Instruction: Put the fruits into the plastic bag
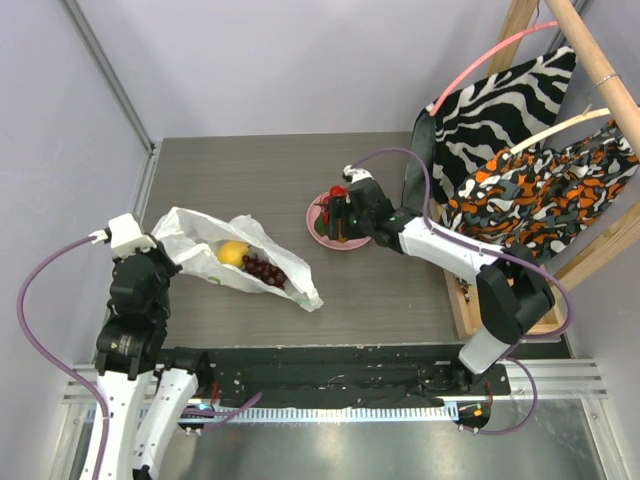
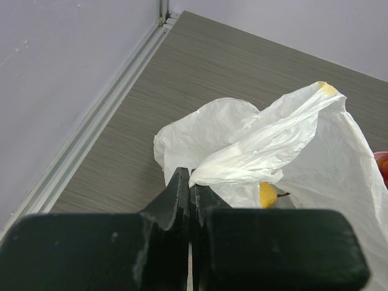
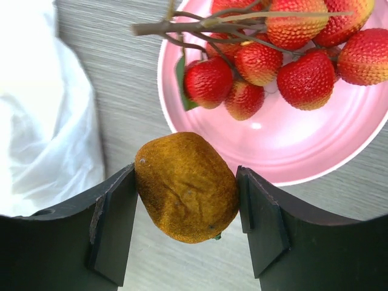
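The rounded brown fruit (image 3: 187,187) could slip from the right fingers (image 3: 114,225), which pinch only its curved sides. It would then roll off across the table (image 1: 400,300). The plastic bag (image 1: 190,235) may sag shut if its thin edge slides from the tightly closed left fingers (image 2: 177,203). The fruit sits between the right fingers, touching both, at the pink plate's (image 3: 315,151) rim. The bag lies close beside the plate, toward the table's left edge.

The grey wood-grain table (image 1: 400,290) carries the white plastic bag (image 1: 185,230) at left and a pink plate (image 1: 321,238) mid-table.
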Controlling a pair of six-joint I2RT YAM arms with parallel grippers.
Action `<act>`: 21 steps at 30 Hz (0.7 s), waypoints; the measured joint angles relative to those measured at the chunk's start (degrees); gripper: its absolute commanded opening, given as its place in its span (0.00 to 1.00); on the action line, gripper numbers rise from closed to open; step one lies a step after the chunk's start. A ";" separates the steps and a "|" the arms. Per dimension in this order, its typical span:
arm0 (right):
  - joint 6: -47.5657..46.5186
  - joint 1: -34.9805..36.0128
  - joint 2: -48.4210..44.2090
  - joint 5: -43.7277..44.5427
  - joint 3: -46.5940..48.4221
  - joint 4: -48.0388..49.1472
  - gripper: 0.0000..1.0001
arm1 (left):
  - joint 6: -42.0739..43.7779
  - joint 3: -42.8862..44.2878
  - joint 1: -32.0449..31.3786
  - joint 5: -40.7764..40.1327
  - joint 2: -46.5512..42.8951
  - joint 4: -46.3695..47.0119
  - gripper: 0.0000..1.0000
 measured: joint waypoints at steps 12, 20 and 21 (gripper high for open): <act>-0.02 1.07 -17.20 -12.61 -4.72 3.30 0.57 | 0.02 -0.17 0.04 1.75 -0.92 0.07 0.00; -1.86 10.84 -20.35 -15.30 -4.13 7.67 0.57 | 0.07 -0.55 0.04 4.26 -0.96 0.57 0.00; -2.29 12.57 -20.15 -15.85 -3.80 7.96 0.57 | 0.09 -0.59 0.04 4.52 -0.96 0.63 0.00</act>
